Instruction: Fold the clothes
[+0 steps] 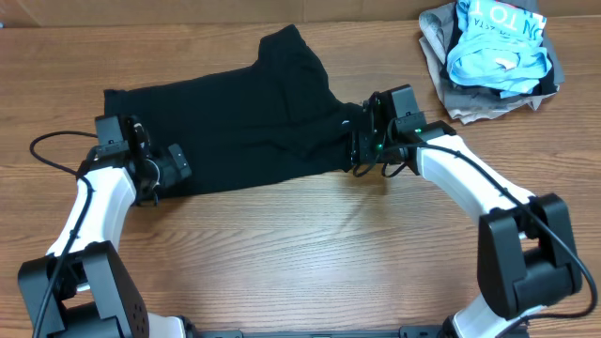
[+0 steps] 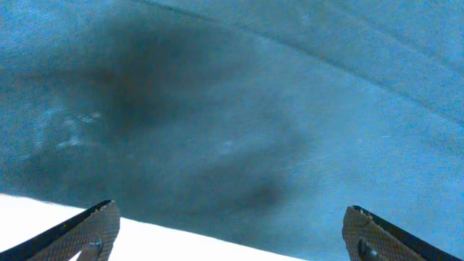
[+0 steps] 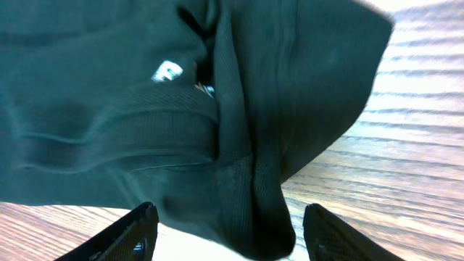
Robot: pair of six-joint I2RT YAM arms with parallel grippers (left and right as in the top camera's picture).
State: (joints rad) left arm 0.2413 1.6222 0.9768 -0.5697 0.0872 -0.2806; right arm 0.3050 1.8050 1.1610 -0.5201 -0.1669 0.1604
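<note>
A black garment [image 1: 235,122] lies spread across the middle of the wooden table. My left gripper [image 1: 169,169] sits at its lower left edge, open; in the left wrist view the fingers [image 2: 232,232] straddle the cloth edge [image 2: 239,130] without closing on it. My right gripper [image 1: 355,150] is at the garment's right end, open. In the right wrist view a bunched fold of black cloth [image 3: 254,203] lies between the spread fingers [image 3: 228,232], and a small white label [image 3: 167,71] shows on the cloth.
A pile of clothes [image 1: 493,52], light blue on top of grey and black, sits at the back right corner. Black cables loop by the left arm [image 1: 47,155]. Bare wooden table [image 1: 310,244] lies in front of the garment.
</note>
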